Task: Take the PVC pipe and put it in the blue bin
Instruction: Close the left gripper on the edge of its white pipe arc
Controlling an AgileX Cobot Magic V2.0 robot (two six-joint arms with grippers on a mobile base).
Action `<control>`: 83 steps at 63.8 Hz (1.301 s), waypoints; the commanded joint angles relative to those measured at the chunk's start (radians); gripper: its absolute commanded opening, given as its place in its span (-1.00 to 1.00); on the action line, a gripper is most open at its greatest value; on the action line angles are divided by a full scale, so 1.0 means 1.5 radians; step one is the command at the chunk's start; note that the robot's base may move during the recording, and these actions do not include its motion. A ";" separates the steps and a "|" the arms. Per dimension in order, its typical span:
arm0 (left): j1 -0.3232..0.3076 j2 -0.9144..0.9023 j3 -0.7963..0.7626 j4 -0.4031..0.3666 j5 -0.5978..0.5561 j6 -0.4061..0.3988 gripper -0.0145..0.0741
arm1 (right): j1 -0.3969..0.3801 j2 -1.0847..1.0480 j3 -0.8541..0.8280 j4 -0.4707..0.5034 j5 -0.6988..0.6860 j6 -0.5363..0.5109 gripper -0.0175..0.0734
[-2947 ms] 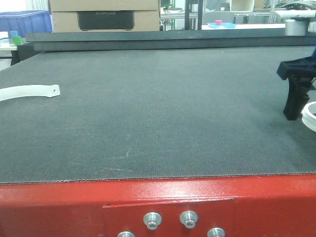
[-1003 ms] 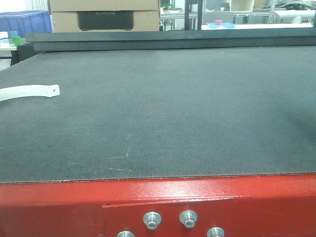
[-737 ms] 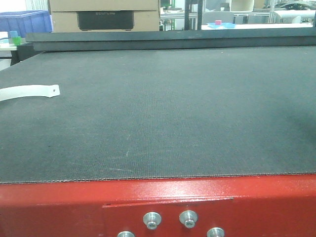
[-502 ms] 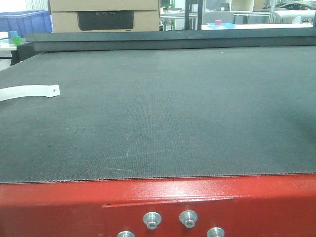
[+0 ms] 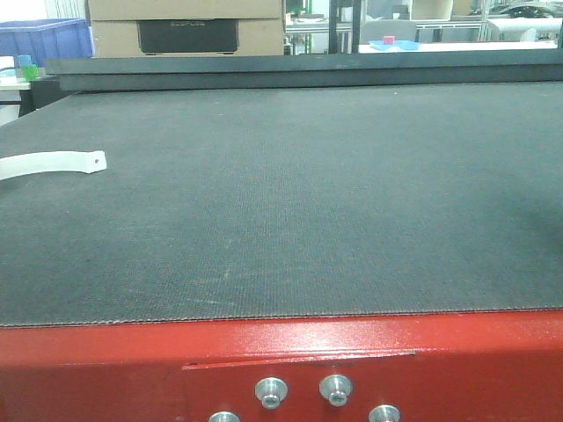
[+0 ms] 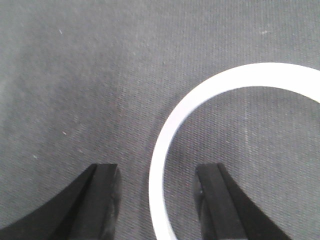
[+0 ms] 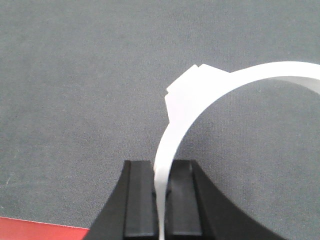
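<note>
Far off, a cardboard box [image 5: 185, 26] sits beside the blue bin [image 5: 44, 40].

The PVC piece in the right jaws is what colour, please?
White; the PVC piece shows best in the right wrist view.

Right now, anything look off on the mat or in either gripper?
Nothing spilled or broken. One oddity: the white PVC band pinched in the right gripper has a stepped, blocky lump partway along its curve, unlike plain pipe. Left gripper is open, straddling a white ring at its rim.
</note>
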 commanded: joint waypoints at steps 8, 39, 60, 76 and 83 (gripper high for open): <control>0.000 0.009 -0.006 0.009 -0.009 -0.002 -0.07 | 0.000 -0.004 -0.005 0.000 -0.006 -0.007 -0.98; 0.000 0.063 -0.006 0.002 -0.007 -0.002 -0.07 | 0.000 -0.004 -0.005 0.000 -0.006 -0.007 -0.98; 0.000 0.070 -0.006 0.002 -0.021 -0.002 -0.36 | 0.000 -0.004 -0.005 0.000 -0.022 -0.006 -0.98; 0.000 0.070 -0.006 0.002 -0.042 -0.002 -0.92 | 0.000 -0.004 -0.005 0.000 -0.033 -0.006 -0.98; 0.000 0.070 -0.006 0.002 -0.047 -0.002 -0.92 | 0.000 -0.004 -0.005 0.000 -0.035 -0.006 -0.98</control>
